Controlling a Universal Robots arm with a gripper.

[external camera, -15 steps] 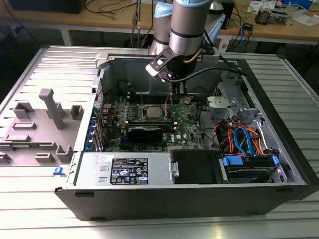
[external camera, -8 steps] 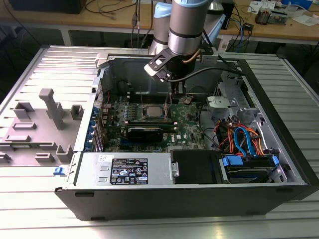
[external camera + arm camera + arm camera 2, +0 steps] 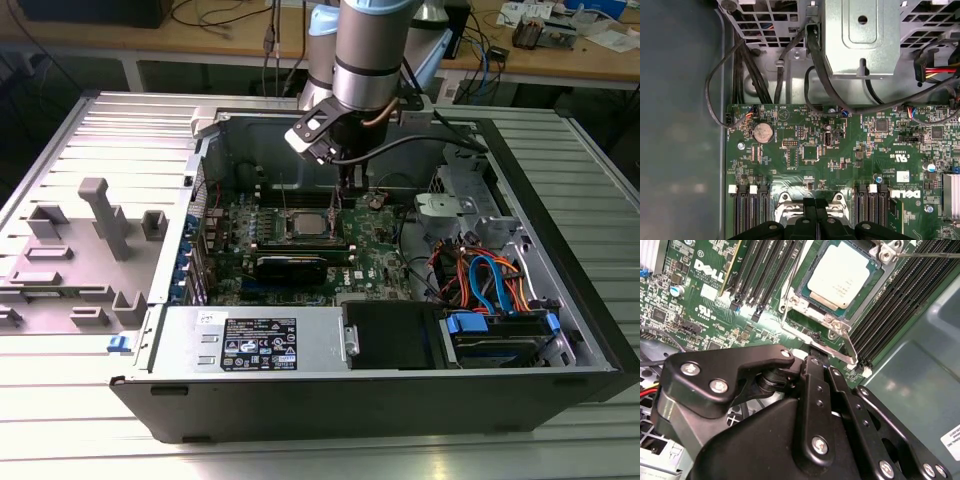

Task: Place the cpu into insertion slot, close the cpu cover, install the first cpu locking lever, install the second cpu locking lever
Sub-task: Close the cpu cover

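Observation:
The cpu (image 3: 842,277), a square chip with a silver-grey top, lies flat in the insertion slot (image 3: 867,295) on the green motherboard (image 3: 375,262). The silvery cpu cover (image 3: 826,343) stands open beside the chip, and its near edge sits right at my fingertips. My gripper (image 3: 816,362) is shut, its black fingers (image 3: 807,220) pressed together with nothing seen between them. It hangs low over the board just beyond the socket (image 3: 305,222). A thin locking lever rod (image 3: 927,254) runs off from the socket's far corner.
Long black memory slots (image 3: 900,305) flank the socket on both sides. A metal drive cage (image 3: 860,35) with black cables (image 3: 747,70) is close to the gripper. The case wall (image 3: 250,122), power supply (image 3: 255,340) and coloured cables (image 3: 485,275) ring the board. A grey fixture (image 3: 100,215) stands outside the case.

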